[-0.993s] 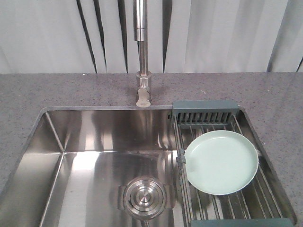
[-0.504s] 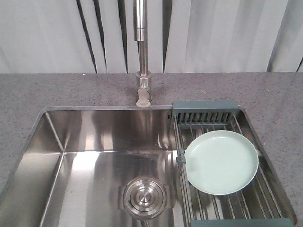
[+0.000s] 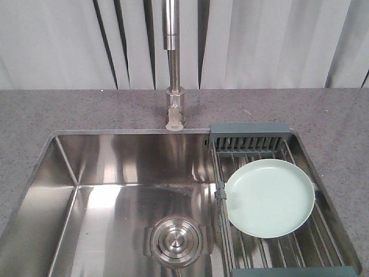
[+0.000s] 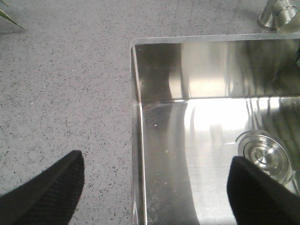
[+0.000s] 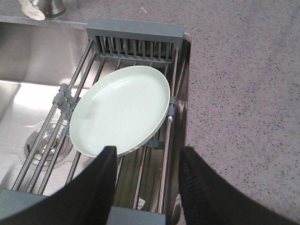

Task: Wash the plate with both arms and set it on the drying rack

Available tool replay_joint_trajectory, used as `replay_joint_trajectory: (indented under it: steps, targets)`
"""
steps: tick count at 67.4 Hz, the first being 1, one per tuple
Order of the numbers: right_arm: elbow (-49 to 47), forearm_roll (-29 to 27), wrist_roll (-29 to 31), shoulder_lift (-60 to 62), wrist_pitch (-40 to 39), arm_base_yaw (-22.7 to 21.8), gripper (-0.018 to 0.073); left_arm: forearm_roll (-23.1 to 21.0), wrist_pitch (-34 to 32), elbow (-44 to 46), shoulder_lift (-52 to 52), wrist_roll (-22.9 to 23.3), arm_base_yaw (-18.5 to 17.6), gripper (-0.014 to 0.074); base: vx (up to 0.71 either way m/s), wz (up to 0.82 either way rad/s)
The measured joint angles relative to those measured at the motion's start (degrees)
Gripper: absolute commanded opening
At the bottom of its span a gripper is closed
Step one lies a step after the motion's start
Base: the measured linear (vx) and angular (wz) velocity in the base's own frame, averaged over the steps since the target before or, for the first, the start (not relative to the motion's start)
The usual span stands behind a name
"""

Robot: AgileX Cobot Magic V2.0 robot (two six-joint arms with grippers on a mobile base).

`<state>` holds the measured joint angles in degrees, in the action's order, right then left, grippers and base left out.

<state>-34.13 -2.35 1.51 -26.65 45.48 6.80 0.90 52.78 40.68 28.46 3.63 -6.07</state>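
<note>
Between the spread fingers of the left gripper (image 4: 154,187) the sink's (image 3: 63,167) left rim is seen running straight away, with grey countertop (image 4: 65,84) on the left finger's side and bare steel basin floor on the right finger's side. Nothing is gripped there; the jaws are parted wide. Just ahead of the right-hand fingertip (image 4: 255,185) the round drain (image 4: 265,157) is seen, and at the far corner the tap base (image 4: 279,14) is caught. Over at the right gripper (image 5: 147,180), the fingers are likewise parted and nothing is held. Just beyond its left fingertip (image 5: 104,168) the plate (image 5: 122,108) is found, lying flat on the drying rack (image 5: 133,37), its near rim just ahead of that fingertip. Rack bars are visible between the two fingers, and speckled counter stretches off past the right finger. From the front view, the plate (image 3: 270,197) is seen filling most of the rack's (image 3: 249,135) width, with the slotted end piece beyond it.
</note>
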Motion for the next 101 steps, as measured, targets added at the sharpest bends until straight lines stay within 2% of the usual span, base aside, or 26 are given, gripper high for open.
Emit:
replay_joint_trajectory:
  steps: [11, 28, 49, 63, 87, 91, 101]
  targets:
    - [0.0, 0.0, 0.0, 0.0, 0.07, 0.0, 0.0319, 0.0, -1.02, 4.53, 5.7, 0.0, 0.0, 0.0505, 0.0, 0.0]
    - [0.0, 0.0, -0.05, 0.0, 0.07, 0.0, 0.0319, 0.0, -9.37, 6.2, 10.46, 0.0, 0.0, 0.0413, 0.0, 0.0]
    - [0.0, 0.0, -0.05, 0.0, 0.13, 0.0, 0.0319, -0.22, -9.82, 11.55, 21.94, 0.0, 0.0, 0.0386, 0.0, 0.0]
    - [0.0, 0.0, -0.05, 0.0, 0.13, 0.0, 0.0319, -3.37, -9.27, 16.15, 30.5, -1.49, 0.0, 0.0386, 0.0, 0.0]
    - [0.0, 0.0, -0.05, 0.0, 0.18, 0.0, 0.0319, -14.7, -10.86, 19.95, 40.78, -14.8, 0.0, 0.0374, 0.0, 0.0]
    - [0.0, 0.0, -0.05, 0.0, 0.24, 0.0, 0.0319, -17.25, -12.19, 20.02, 41.93, -17.83, 0.0, 0.0342, 0.0, 0.0]
    - [0.0, 0.0, -0.05, 0.0, 0.24, 0.0, 0.0319, -26.26, -14.53, 20.02, 45.55, -29.63, 0.0, 0.02, 0.0, 0.0]
